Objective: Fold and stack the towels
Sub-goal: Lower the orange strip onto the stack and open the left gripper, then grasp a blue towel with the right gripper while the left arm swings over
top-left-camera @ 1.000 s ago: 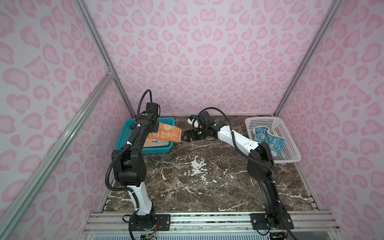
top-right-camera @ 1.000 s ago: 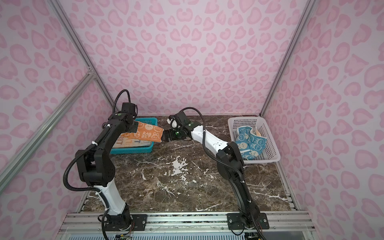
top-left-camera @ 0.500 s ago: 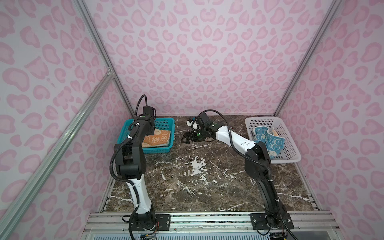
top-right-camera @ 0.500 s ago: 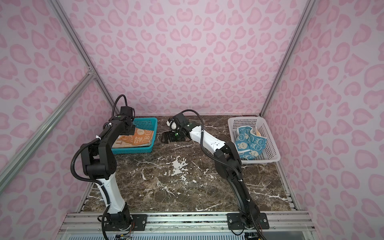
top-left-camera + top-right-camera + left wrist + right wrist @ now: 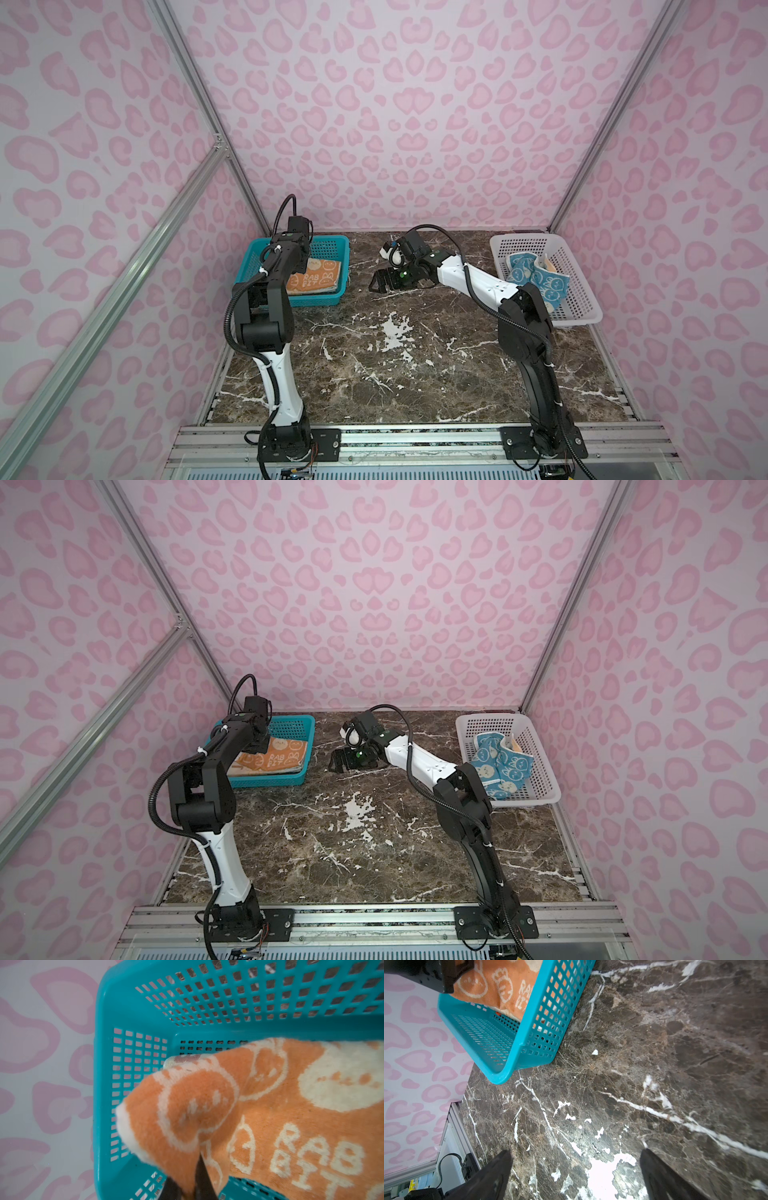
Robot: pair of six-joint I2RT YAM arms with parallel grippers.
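Now your right jaws stand wide apart and empty, low over the marble-patterned surface (image 5: 395,365). In the right wrist view their dark fingers (image 5: 496,1169) frame only brown stone veined with white. A second ago the loose edge of the orange towel (image 5: 313,276) hung out over the rim of the teal basket (image 5: 332,245), right at those fingertips. It has since been drawn back, and the basket wall now stands between the towel and the open jaws.

The towel lies inside the basket, mostly flat. White rabbit faces and the letters "RAB BIT" face up. One corner is bunched into a rounded hump where your left jaws are clamped on it, and the cloth is pinched between the two black fingers (image 5: 202,1180). Your left arm (image 5: 270,307) has come down lower over the basket than before. Just past the hump, a pale edge of another cloth (image 5: 182,1059) peeks from under the orange one.

The orange weave is looped terry, fuzzy at the white hem. The basket is smooth plastic with square grid holes in its walls and small slots in its floor.

Well behind your right jaws, past that arm's elbow, the blue towel (image 5: 536,276) sits crumpled in the white basket (image 5: 582,299), unchanged.
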